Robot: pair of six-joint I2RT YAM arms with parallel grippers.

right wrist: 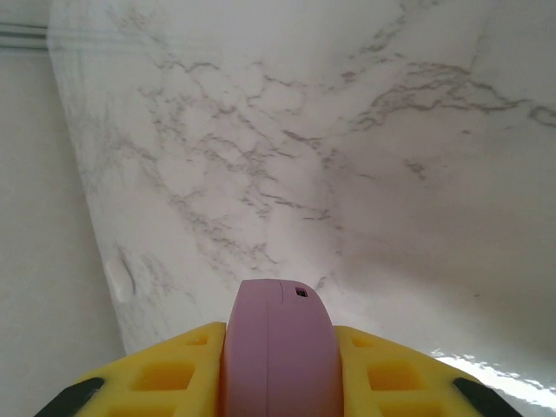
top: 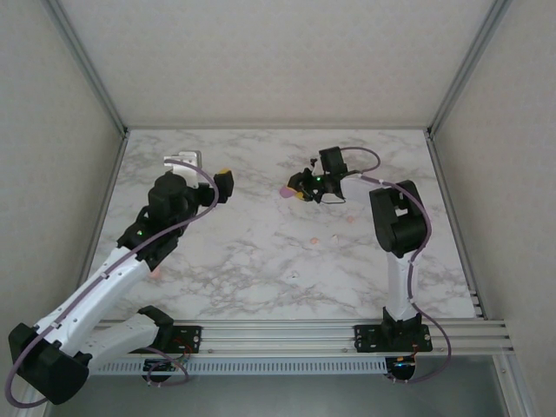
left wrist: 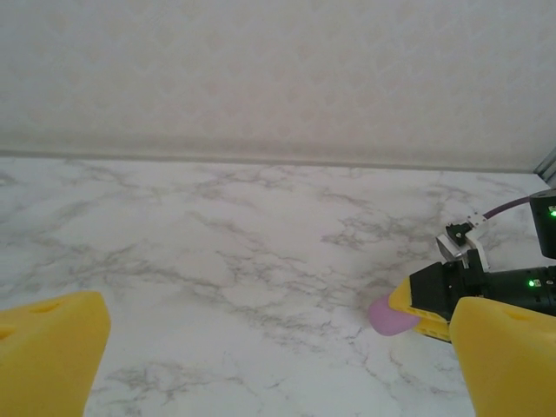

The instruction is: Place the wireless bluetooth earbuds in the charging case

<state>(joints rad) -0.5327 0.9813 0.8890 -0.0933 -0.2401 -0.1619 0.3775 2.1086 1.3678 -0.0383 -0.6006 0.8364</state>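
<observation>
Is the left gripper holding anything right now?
No, the left gripper has its yellow fingers wide apart with nothing between them.

Marble tbl [top: 261, 252], wht textured walls [top: 261, 52]

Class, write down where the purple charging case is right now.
The purple charging case is clamped in the right gripper, near the middle of the marble table in the top view, with the open left gripper to its left.

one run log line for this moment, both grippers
left gripper: open, empty | right gripper: shut on rounded purple plastic case | tiny peach-pink plastic bud: loose on marble table
</observation>
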